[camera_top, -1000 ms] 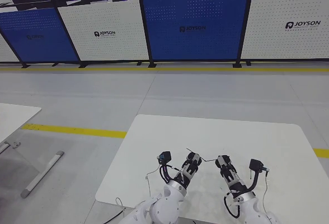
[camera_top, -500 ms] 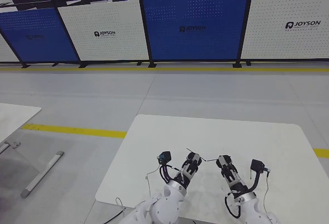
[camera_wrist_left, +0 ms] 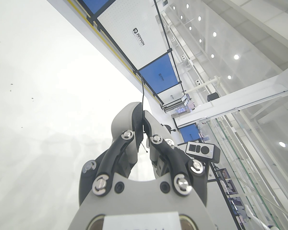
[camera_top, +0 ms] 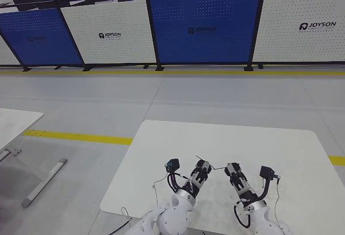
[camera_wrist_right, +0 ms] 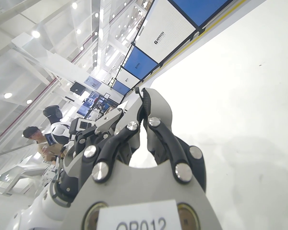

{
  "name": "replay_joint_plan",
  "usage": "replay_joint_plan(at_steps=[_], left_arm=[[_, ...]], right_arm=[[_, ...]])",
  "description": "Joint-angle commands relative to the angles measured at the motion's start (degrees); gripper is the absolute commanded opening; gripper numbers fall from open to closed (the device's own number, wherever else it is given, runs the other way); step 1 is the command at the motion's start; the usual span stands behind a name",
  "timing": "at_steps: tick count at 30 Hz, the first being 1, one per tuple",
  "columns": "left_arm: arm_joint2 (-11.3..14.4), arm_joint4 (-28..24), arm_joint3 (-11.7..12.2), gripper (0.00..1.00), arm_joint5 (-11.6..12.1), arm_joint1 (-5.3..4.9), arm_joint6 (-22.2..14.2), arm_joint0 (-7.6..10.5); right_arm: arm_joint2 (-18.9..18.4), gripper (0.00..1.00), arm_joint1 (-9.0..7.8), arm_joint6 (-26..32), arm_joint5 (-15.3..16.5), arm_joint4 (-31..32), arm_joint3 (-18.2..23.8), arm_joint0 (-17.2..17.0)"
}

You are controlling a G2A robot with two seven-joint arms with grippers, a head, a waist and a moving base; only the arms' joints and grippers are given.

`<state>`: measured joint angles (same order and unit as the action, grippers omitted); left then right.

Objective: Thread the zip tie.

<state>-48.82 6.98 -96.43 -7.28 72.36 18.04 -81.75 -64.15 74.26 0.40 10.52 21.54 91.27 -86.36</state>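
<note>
Pinching the zip tie point(camera_wrist_left: 142, 92) between them above the middle of the worktop point(camera_top: 219, 141), the left tool point(camera_wrist_left: 142, 112) and right tool point(camera_wrist_right: 144, 101) are each clamped narrow on it. Likely trouble: the thin strap bows or slips in the grip, so its tip misses the head.

A: Bright or dim?
B: Bright; lit evenly from overhead by rows of round ceiling lamps point(camera_wrist_left: 236, 56).
A: Glare anywhere?
B: Across the table point(camera_wrist_right: 242, 84), washed almost to plain white in both wrist views. Softer in the top view.
A: Distortion?
B: Yes, toward the wrist views' edges: straight beams point(camera_wrist_left: 254, 93) bowed, blue wall panels point(camera_wrist_right: 139, 63) skewed.
</note>
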Motion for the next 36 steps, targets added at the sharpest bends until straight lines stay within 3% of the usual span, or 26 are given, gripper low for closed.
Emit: replay_joint_plan(at_steps=[1, 18, 27, 32, 36], left_arm=[[0.00, 0.00, 0.00, 0.00, 0.00, 0.00, 0.00, 0.00], [0.00, 0.00, 0.00, 0.00, 0.00, 0.00, 0.00, 0.00], [0.00, 0.00, 0.00, 0.00, 0.00, 0.00, 0.00, 0.00], [0.00, 0.00, 0.00, 0.00, 0.00, 0.00, 0.00, 0.00], [0.00, 0.00, 0.00, 0.00, 0.00, 0.00, 0.00, 0.00]], right_arm=[[0.15, 0.00, 0.06, 0.16, 0.11, 0.05, 0.08, 0.05], [0.39, 0.00, 0.37, 0.64, -1.19, -1.24, 0.35, -0.04], [-0.81, 0.00, 0.69, -2.44, -4.73, -4.24, 2.58, -2.36], [-1.19, 0.00, 0.72, 1.62, -4.33, -9.25, 4.11, -3.24], [-1.19, 0.00, 0.72, 1.62, -4.33, -9.25, 4.11, -3.24]])
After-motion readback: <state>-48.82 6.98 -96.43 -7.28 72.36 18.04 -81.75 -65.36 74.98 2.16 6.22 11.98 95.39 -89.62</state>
